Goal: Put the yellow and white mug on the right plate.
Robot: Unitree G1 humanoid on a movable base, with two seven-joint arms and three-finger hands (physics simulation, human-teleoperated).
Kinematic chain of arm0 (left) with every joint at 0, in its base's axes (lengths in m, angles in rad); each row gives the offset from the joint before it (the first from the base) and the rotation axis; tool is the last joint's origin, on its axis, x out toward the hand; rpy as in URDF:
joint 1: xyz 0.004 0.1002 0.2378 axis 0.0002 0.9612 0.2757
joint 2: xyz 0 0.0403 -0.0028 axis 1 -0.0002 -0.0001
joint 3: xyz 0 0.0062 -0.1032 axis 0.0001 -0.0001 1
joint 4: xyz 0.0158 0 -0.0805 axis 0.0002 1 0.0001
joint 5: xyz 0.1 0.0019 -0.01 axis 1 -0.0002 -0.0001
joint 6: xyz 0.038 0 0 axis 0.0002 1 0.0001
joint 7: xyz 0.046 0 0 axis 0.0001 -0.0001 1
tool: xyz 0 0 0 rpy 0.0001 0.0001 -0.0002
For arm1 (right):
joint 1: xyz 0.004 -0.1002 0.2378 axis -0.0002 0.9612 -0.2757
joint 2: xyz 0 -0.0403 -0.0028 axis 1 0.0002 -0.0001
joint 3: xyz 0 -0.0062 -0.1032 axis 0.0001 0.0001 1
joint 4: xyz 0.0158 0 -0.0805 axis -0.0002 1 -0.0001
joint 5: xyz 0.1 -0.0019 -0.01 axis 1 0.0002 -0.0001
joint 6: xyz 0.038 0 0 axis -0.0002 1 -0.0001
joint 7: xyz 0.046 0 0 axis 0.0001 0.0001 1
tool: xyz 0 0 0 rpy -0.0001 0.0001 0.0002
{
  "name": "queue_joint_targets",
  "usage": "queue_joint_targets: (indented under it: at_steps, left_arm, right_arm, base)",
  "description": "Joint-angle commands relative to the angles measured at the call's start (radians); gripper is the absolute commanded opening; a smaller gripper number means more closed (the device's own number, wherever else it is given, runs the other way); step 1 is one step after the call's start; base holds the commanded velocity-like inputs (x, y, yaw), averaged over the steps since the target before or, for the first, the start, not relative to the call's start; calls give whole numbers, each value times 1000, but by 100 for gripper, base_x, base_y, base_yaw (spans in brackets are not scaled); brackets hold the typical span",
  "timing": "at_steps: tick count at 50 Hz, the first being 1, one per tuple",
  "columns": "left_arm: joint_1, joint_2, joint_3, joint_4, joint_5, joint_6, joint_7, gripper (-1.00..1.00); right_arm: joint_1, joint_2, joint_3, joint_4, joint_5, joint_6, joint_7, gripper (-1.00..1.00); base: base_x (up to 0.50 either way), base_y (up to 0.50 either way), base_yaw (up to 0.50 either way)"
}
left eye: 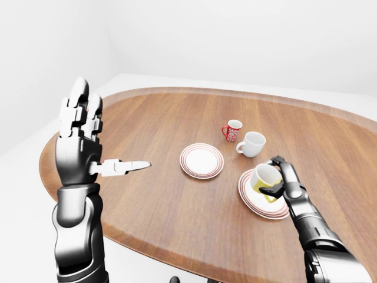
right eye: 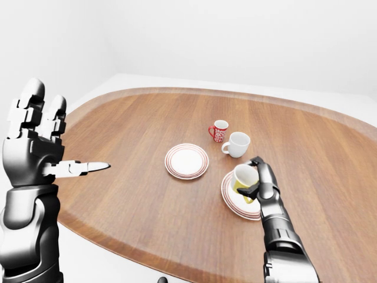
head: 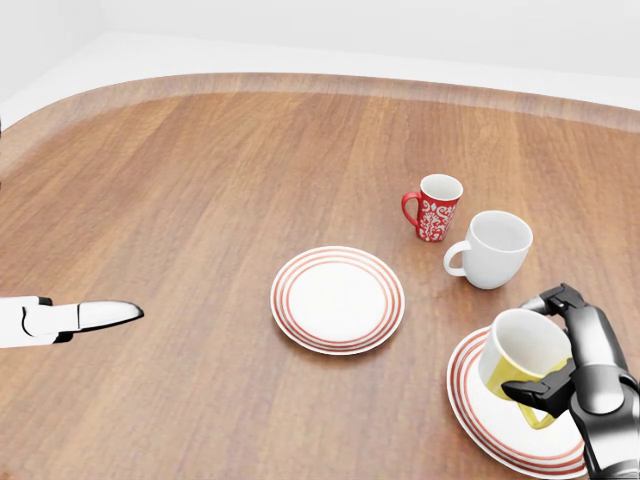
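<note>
The yellow and white mug [head: 518,358] is tilted over the right plate [head: 480,410], a white plate with red rings at the head view's bottom right. My right hand [head: 556,345] is shut on the mug, its fingers wrapped round the body and handle. Whether the mug's base touches the plate is unclear. My left hand [left eye: 82,138] is raised and open at the left of the left-eye view, away from everything; one pale fingertip [head: 100,312] shows in the head view.
A second red-ringed plate [head: 338,298] lies mid-table. A red patterned mug [head: 434,207] and a plain white mug [head: 494,249] stand just above the right plate. The oval wooden table's edge [left eye: 135,242] curves near my body.
</note>
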Motion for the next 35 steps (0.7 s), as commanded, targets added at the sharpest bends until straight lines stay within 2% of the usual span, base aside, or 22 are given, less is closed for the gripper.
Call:
queue_joint_targets:
  at_steps: [1, 11, 35]
  left_arm:
    - [-2, 1, 1, 2, 2, 0, -1, 88]
    - [1, -1, -1, 4, 4, 0, -2, 88]
    - [5, -5, -6, 3, 10, 0, -5, 88]
  right_arm:
    - [-84, -22, 19, 139, 6, -39, -34, -100]
    - [-137, -43, 31, 250, 4, -39, -56, -100]
    - [-153, -55, 32, 341, 2, -39, -96, -100]
  base:
    - [0, 0, 0]
    - [0, 0, 0]
    - [0, 0, 0]
